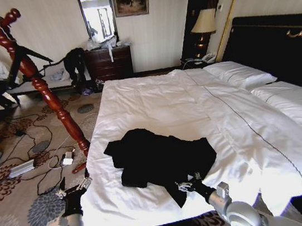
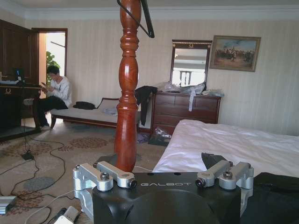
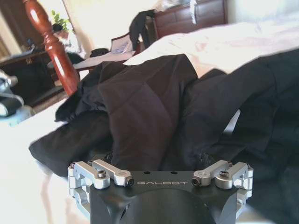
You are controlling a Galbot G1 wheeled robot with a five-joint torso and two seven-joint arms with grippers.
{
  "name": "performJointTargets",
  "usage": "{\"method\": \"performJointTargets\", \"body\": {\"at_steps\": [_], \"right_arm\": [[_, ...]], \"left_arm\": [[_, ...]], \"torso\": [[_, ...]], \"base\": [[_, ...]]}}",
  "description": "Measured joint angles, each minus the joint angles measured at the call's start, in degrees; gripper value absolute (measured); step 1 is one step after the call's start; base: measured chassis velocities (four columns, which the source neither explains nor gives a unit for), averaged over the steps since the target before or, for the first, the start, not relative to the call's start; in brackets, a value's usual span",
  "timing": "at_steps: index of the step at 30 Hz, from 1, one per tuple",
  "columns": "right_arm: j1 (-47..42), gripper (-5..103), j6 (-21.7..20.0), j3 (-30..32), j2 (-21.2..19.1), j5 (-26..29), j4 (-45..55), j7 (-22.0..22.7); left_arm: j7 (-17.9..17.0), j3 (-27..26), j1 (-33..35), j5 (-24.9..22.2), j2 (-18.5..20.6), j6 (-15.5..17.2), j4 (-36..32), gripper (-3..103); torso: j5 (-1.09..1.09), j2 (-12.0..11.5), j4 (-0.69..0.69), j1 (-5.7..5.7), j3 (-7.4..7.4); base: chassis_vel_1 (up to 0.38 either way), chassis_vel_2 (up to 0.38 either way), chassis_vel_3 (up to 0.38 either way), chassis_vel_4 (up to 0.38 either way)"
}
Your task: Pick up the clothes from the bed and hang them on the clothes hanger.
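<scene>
Right now my right tool sits at the near hem of the clothes on the bed, fingers spread wide; my left tool, also wide, hangs farther off beside the bed's edge.

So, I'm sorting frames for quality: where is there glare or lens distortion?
Head view: wide-angle bend tilts the red-brown wooden coat stand. Right wrist view: the white bed duvet blows out behind the black jacket. Left wrist view: evenly lit.
</scene>
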Motion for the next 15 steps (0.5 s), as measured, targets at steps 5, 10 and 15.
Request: {"method": "performJointTargets", "body": {"at_steps": [5, 10, 15], "right_arm": [[-2.0, 100, -1.7, 0.3, 1.0, -0.1, 1.3, 1.7], [-2.6, 102, -2.5, 0.3, 1.2, -2.7, 0.0, 1.9], [-3.0, 82, -2.6, 0.7, 0.9, -3.3, 0.0, 1.9]], "left_arm": [[-0.1, -0.1, 0.1, -0.5, 0.3, 0.3, -0.4, 100], [-0.2, 0.0, 0.4, -0.6, 0.5, 0.4, -0.9, 100], [-0.3, -0.2, 0.4, -0.9, 0.8, 0.4, -1.0, 100]], "torso": [[0.0, 0.0, 0.0, 0.0, 0.0], [0.01, 0.0, 0.0, 0.0, 0.0], [0.01, 0.0, 0.01, 0.0, 0.0]], "base": [[0.0, 0.0, 0.0, 0.0], [0.0, 0.0, 0.0, 0.0], [0.0, 0.0, 0.0, 0.0]]}}
